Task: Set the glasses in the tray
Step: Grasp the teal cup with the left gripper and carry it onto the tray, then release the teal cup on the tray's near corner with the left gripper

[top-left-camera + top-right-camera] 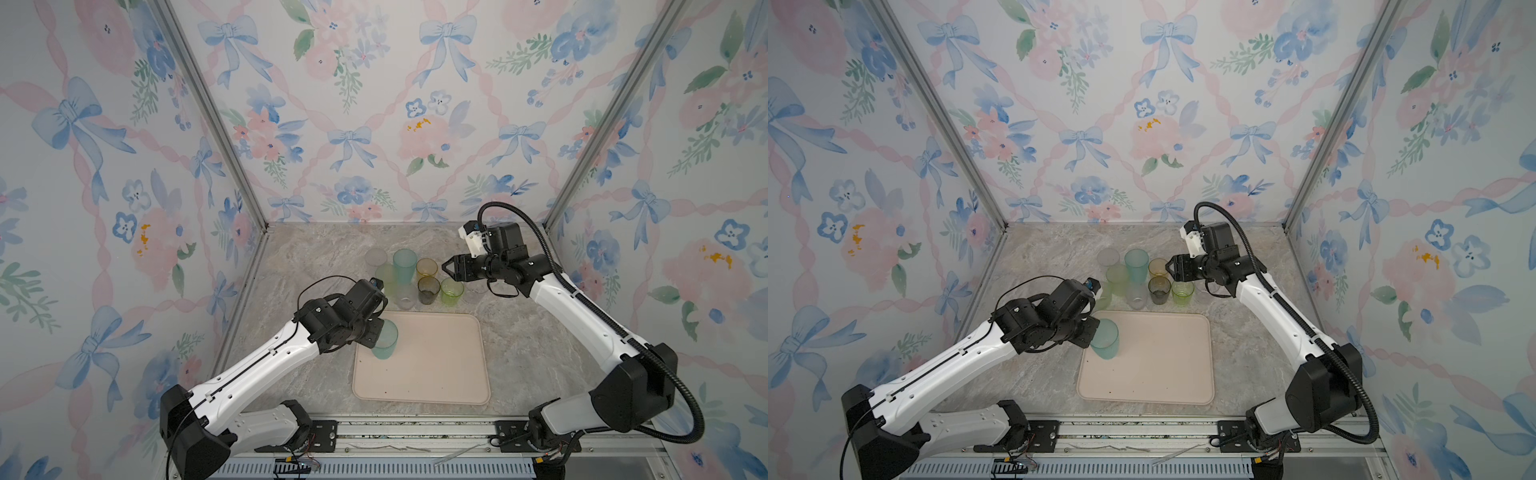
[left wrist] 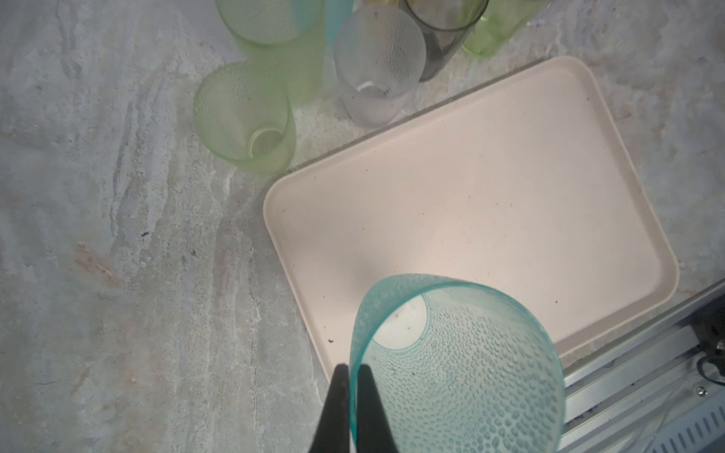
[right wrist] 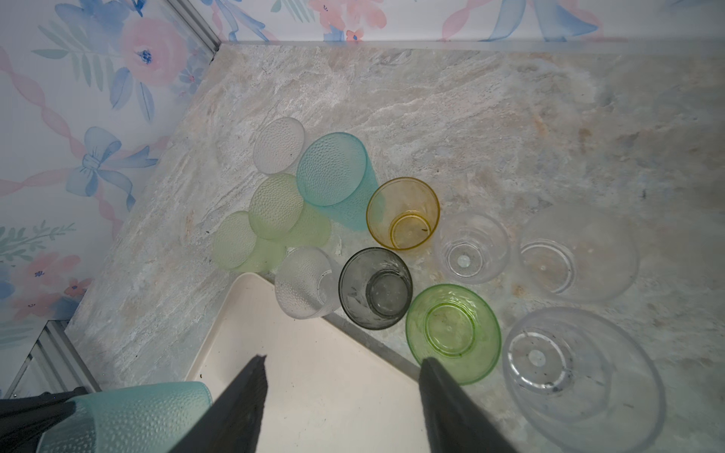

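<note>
Left wrist: L end effector (image 2: 353, 367) is clenching teal tumbler (image 2: 470, 372) by rim over tray (image 2: 490, 196); placing step, next needing upright lowering, release. R end effector (image 3: 343, 359) is hanging released.

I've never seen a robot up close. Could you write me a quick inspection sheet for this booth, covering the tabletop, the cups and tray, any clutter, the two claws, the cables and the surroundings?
Surface: marbled tabletop, no spills seen.
Job's things: beige-pink tray has no glass standing free on it. A teal tumbler is tilted over its far left corner. The second teal tumbler, amber tumbler, grey tumbler, bright green tumbler and others stand beyond the tray.
Clutter: dark specks on the tray, nothing else seen.
Grippers: left gripper pinches the teal tumbler's rim. Right gripper is open and empty, by the cluster.
Cables: black conduit on the right arm, thin cable on the left.
Surroundings: floral wallpaper, metal frame posts.
</note>
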